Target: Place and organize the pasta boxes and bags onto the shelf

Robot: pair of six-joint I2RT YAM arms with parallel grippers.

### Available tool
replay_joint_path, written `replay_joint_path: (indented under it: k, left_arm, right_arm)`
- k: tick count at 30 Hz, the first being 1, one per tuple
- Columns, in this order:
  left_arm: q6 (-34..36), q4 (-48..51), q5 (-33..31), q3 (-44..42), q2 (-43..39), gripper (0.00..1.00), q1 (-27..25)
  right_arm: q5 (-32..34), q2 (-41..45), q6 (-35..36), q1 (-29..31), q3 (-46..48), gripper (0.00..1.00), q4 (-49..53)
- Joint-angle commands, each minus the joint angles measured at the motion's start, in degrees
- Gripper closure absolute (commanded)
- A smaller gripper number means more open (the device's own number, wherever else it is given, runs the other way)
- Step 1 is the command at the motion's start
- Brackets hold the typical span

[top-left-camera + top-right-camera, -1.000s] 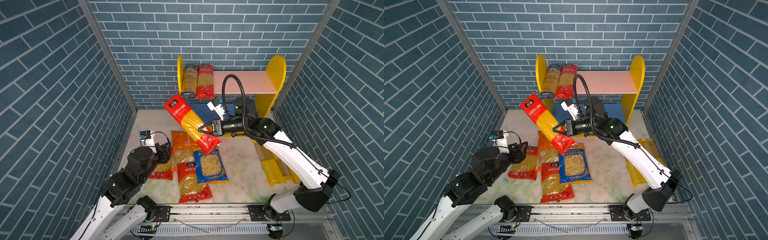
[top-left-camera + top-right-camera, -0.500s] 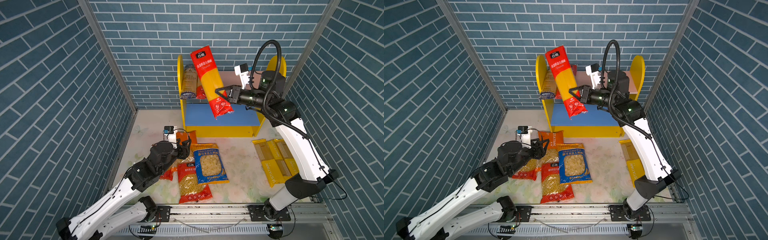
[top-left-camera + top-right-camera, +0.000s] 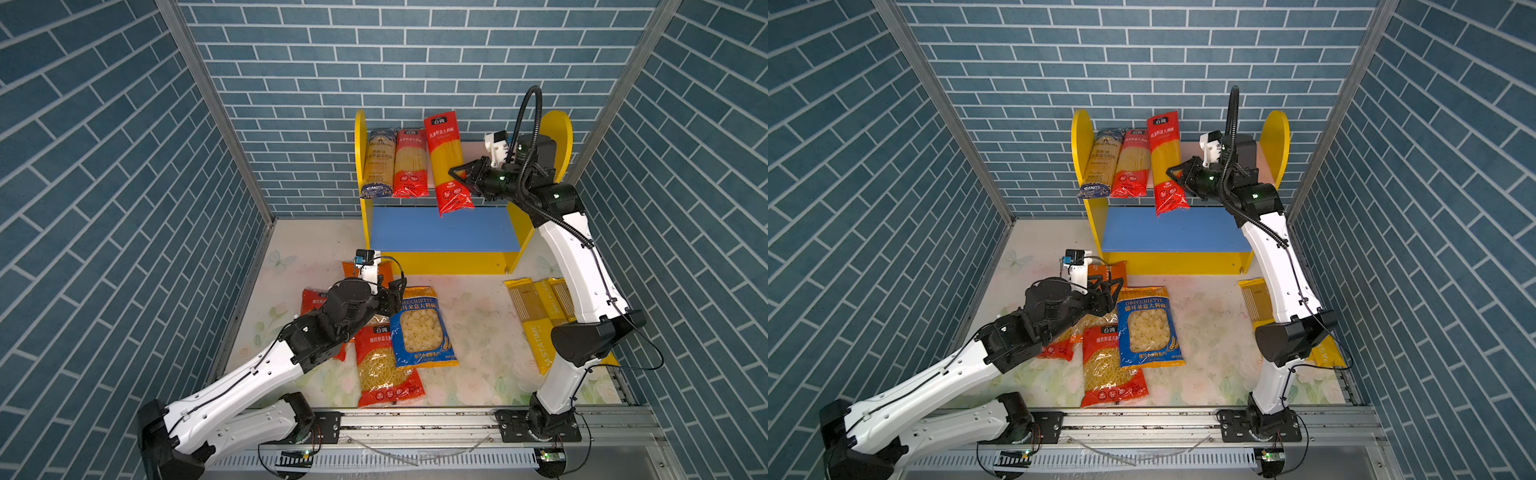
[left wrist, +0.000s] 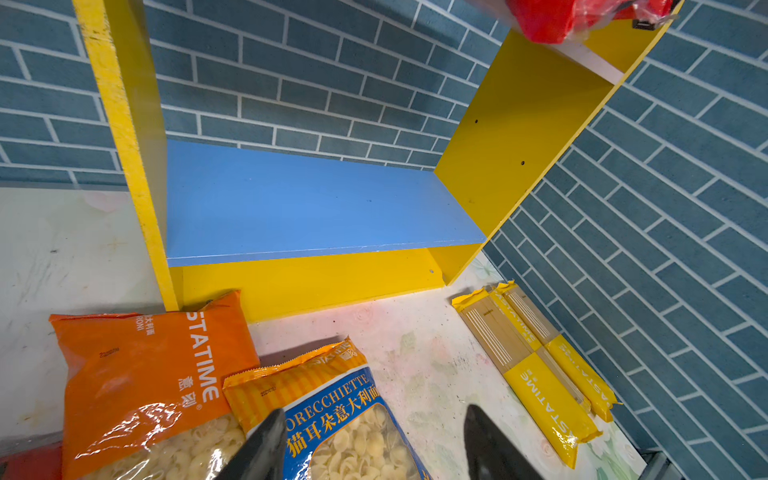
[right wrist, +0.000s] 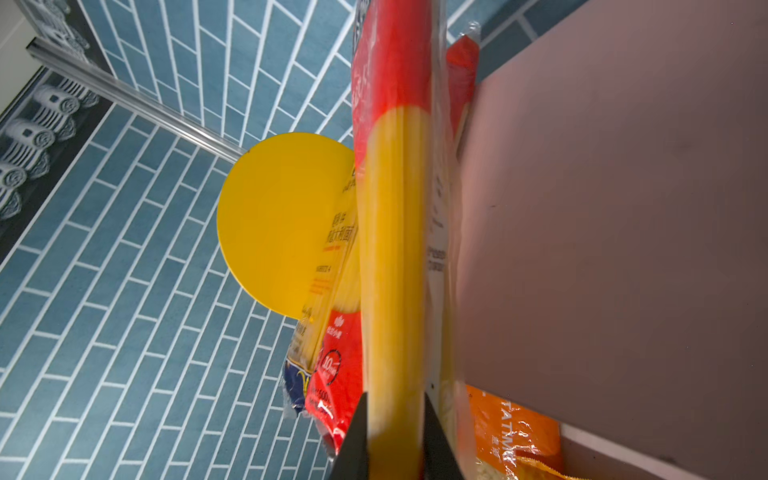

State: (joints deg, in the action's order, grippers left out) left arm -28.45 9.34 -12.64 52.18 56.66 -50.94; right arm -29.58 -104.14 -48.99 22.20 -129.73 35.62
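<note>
- Lower centre: empty left hand (image 3: 395, 293), open, above blue-and-yellow plastic pasta bag (image 3: 422, 328) on table (image 3: 478, 316); may snag neighbouring orange bag (image 4: 137, 365).
- Upper right: right hand (image 3: 459, 178) clamps long red spaghetti pack (image 3: 446, 158) overhanging pink board (image 5: 602, 208) of yellow wooden shelf (image 3: 360, 166); release risks tipping.

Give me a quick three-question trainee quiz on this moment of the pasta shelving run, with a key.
1. True or false: the right gripper is shut on a red spaghetti pack.
2. Multiple choice: not counting the held one, how many packs rest on the pink upper board? A one; B two; C four.
3. Short answer: where do the yellow spaghetti packs lie?

Key
1. True.
2. B: the dark blue pack and a second red pack.
3. Side by side on the table, not yet on the shelf.
</note>
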Motion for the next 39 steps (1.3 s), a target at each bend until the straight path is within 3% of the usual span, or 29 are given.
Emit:
replay_joint_path:
  k: [1,9,15,20,26,30,39]
  left_arm:
    - [2.33,-1.24,1.01,2.31,1.19,0.30,-0.39]
    - [5.27,-0.94,2.24,8.18,5.91,0.27,-0.39]
    - [4.98,-2.41,3.50,10.31,7.95,0.25,-0.39]
    - [4.94,-2.78,3.88,10.89,8.59,0.25,-0.39]
    - [4.90,-2.63,3.76,10.16,8.23,0.25,-0.39]
    - [4.65,-2.58,3.78,9.82,8.19,0.25,-0.39]
    - [4.65,-3.82,3.69,8.91,8.28,0.25,-0.39]
  right_arm:
    - [0.08,1.68,-2.26,-0.14,-2.68,1.00,-11.83]
    - [4.17,1.92,-9.84,-0.22,2.02,1.00,-17.33]
    - [5.95,-0.79,-13.23,-0.40,-1.13,1.00,-14.87]
    - [5.19,-3.88,-14.19,-0.67,-5.34,0.92,-11.46]
    - [1.72,-4.37,-15.45,-1.61,-5.36,0.74,-9.40]
    - [1.39,-2.29,-13.55,-2.12,-3.83,0.63,-7.62]
    - [2.39,5.52,-8.41,-2.47,6.38,0.51,-4.94]
